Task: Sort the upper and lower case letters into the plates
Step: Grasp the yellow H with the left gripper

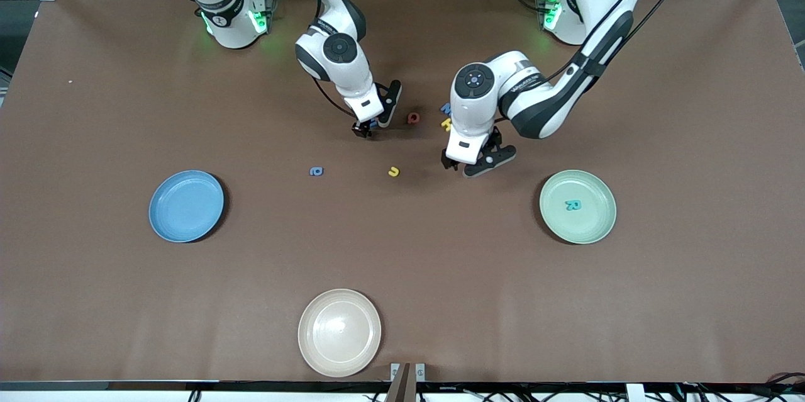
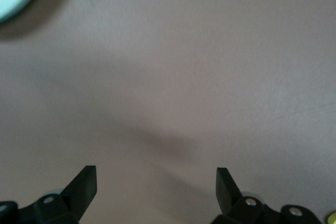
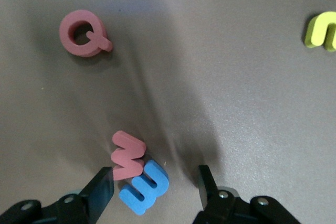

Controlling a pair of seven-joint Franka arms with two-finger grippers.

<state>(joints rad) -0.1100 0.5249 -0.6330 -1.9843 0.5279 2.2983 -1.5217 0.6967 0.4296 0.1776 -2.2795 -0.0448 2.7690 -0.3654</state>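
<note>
The right gripper (image 3: 152,182) is low over the table (image 1: 94,106) with its fingers apart and nothing clamped — a blue letter (image 3: 144,187) lies in the gap between them, touching a red w-shaped letter (image 3: 127,155) just beside it. A red Q (image 3: 84,33) lies near these two, and a yellow letter (image 3: 323,30) lies farther off. The left gripper (image 2: 156,182) hangs over bare table toward the left arm's end, jaws spread wide and empty. In the front view a blue and a yellow letter (image 1: 446,116) peek out beside the left arm's wrist, and another blue letter (image 1: 316,171) lies nearer the camera. A teal R (image 1: 573,205) rests in the pale green plate (image 1: 597,226); the blue plate (image 1: 186,206) sits toward the right arm's end, and a cream-white plate (image 1: 339,333) is nearest the camera.
</note>
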